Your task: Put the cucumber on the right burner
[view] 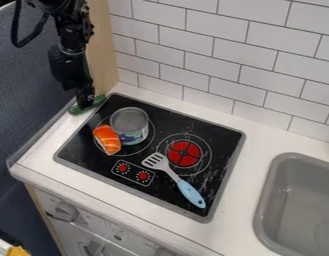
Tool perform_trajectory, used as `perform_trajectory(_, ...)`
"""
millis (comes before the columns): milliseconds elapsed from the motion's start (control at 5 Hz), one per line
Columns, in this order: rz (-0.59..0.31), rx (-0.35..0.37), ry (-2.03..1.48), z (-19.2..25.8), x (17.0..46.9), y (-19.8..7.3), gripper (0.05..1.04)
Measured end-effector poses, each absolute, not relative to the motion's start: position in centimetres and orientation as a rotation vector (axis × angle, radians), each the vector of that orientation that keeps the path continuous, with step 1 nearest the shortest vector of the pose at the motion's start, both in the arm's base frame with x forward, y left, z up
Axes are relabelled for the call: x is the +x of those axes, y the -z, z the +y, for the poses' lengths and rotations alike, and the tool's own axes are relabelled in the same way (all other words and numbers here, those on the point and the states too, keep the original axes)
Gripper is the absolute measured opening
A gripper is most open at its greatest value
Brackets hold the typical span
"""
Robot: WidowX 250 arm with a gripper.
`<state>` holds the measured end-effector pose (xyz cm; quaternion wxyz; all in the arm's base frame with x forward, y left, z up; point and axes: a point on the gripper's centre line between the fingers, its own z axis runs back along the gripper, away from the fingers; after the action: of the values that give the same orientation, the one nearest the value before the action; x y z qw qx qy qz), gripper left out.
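Grasp stage at far left; cucumber off the burner

Step in hand, judged: securing the pickup. The gripper (86,103) is at the cucumber (76,109), which lies on the counter (38,154) just beside the cooktop's (221,140) back-left corner. Cannot tell whether it is apart or clamped. Next move: confirm hold, lift clear of the raised rim, carry right above the can, lower onto the right burner (185,153).

Materials, left to right: cucumber green, elongated, smooth-looking. Counter white, matte. Sushi piece (107,139), orange with pale stripes, rounded, beside an open cylindrical can (130,126), grey inside, patterned outside. Spatula (172,174): slotted grey head near the right burner, light-blue rounded handle. Cooktop glossy black, scuffed; right burner a red segmented disc inside thin rings. Sink (266,201) smooth grey, round-cornered.
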<state>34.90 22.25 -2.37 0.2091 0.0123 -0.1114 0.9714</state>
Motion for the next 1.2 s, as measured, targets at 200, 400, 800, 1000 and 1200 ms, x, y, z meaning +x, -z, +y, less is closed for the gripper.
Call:
perform_trajectory(200, -0.24, 0.049, -2.647, 22.2, 35.2, 3.9, 1.001)
perform_trajectory(400, -0.192, 0.066, -2.592, 22.0, 35.4, 5.4, 1.001)
perform_trajectory(800, -0.112, 0.054, -2.561, 21.7, 35.5, 6.5, 0.948)
perform_trajectory(1000, -0.123, 0.06, -2.579, 22.0, 35.4, 6.4, 0.678)
perform_trajectory(1200, -0.117, 0.055, -2.582, 21.9, 35.4, 6.5, 0.407)
